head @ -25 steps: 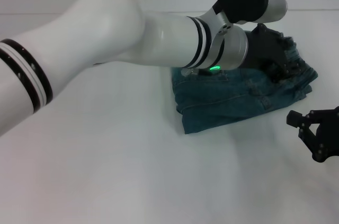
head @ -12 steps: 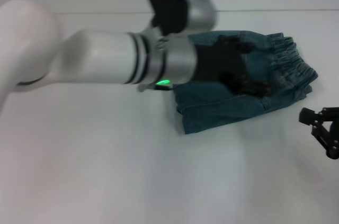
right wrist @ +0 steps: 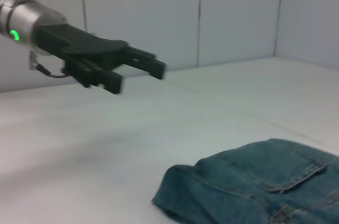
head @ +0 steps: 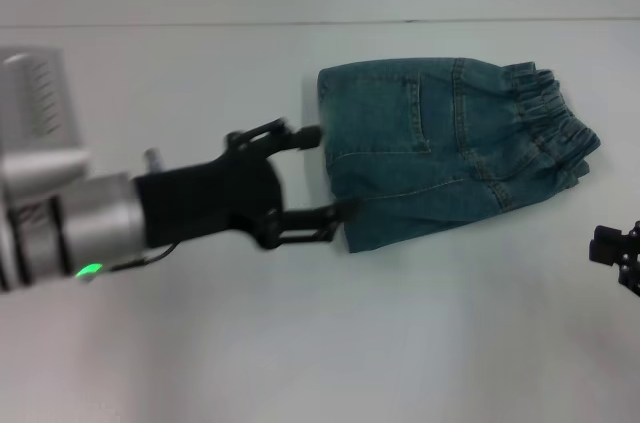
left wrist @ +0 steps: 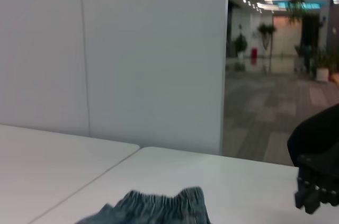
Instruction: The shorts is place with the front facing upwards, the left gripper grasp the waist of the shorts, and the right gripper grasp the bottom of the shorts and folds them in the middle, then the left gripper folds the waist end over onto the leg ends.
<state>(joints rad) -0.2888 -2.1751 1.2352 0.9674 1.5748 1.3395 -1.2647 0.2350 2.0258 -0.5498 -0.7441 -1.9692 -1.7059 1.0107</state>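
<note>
The shorts [head: 455, 148] are lying folded on the white worktop [head: 300, 343], and nothing is holding them. The ruffled waist [head: 545, 113] is sitting at the side of the shorts that is away from the left hand [head: 320, 175], and a patch pocket [head: 420, 108] is facing up. The folded edge is pointing toward the left hand.

The left hand is hanging just beside that folded edge, above the worktop and not touching the cloth. Its two black fingers [head: 300, 135] are standing well apart and are holding nothing. In the right wrist view the same left hand [right wrist: 140, 68] is floating in the air, apart from the shorts [right wrist: 254, 187].

The right hand [head: 620, 251] is waiting near the waist side of the shorts, at the border of the head view. It is only partly visible, and it is nearly closed.
</note>
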